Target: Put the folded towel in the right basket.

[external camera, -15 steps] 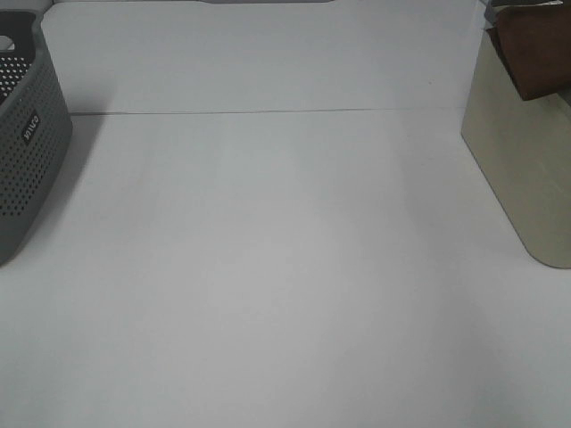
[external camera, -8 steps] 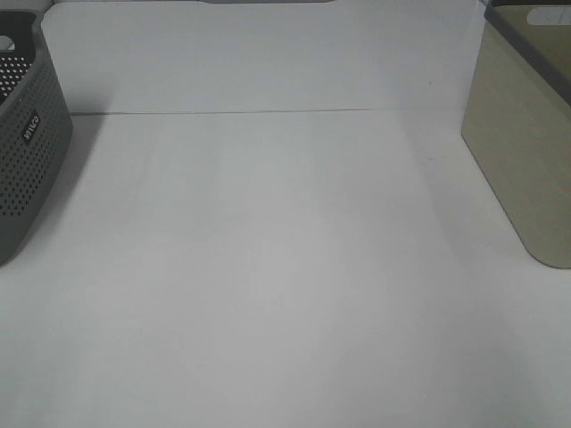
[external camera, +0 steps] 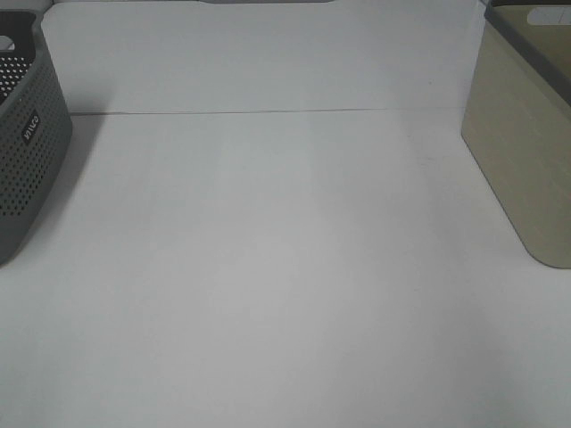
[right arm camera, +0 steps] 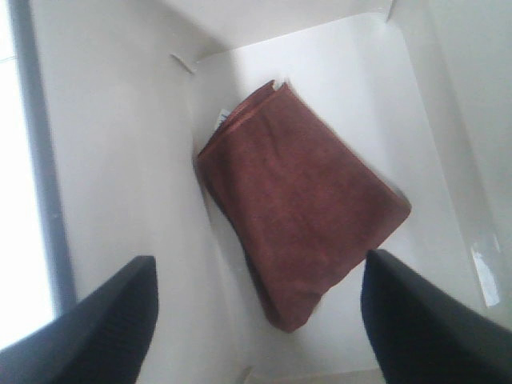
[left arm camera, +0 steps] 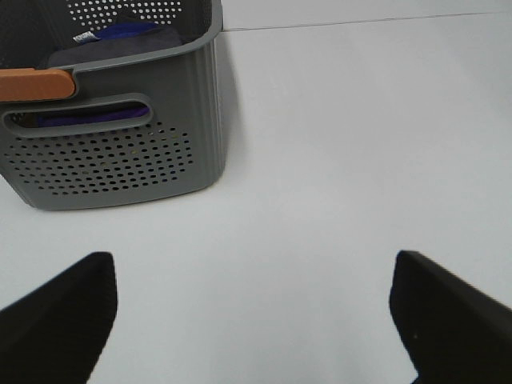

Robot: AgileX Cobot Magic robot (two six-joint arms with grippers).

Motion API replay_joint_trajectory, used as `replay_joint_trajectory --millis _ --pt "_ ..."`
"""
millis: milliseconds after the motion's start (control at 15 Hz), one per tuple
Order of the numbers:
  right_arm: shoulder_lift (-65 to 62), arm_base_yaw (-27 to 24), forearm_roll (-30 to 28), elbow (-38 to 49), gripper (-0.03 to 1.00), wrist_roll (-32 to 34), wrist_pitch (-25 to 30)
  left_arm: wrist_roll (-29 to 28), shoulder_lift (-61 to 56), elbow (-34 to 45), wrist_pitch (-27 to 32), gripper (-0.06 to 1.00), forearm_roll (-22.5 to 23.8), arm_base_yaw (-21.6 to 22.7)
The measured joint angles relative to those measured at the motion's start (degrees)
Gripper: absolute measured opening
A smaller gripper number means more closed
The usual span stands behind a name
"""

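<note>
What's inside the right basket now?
The folded towel lies at the bottom of the right basket, close against one wall. Nothing else shows inside. Whatever is beneath the towel is covered, and the exterior high view shows only the basket's outer wall and rim.

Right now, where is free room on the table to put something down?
The table between the grey basket and the beige basket is bare. Inside the beige basket, the towel covers much of the floor.
</note>
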Motion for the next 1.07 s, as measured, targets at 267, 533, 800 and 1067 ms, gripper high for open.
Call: replay_joint_trajectory --millis 267,533,800,1067 --pt "-5.56 2.69 1.83 0.0 0.68 0.0 5.27 0.0 0.0 0.0 0.0 0.88 0.0 0.0" --pt "-10.43 12.89 -1.43 0.29 0.68 1.32 5.44 0.0 0.0 0.0 0.0 0.88 0.0 0.0" --pt "-17.88 21.37 -3.95 7.56 0.68 3.5 5.5 0.0 0.0 0.0 0.0 0.88 0.0 0.0" --pt "-30.48 23.03 -5.04 26.87 0.68 4.47 5.56 0.0 0.0 0.0 0.0 0.88 0.0 0.0"
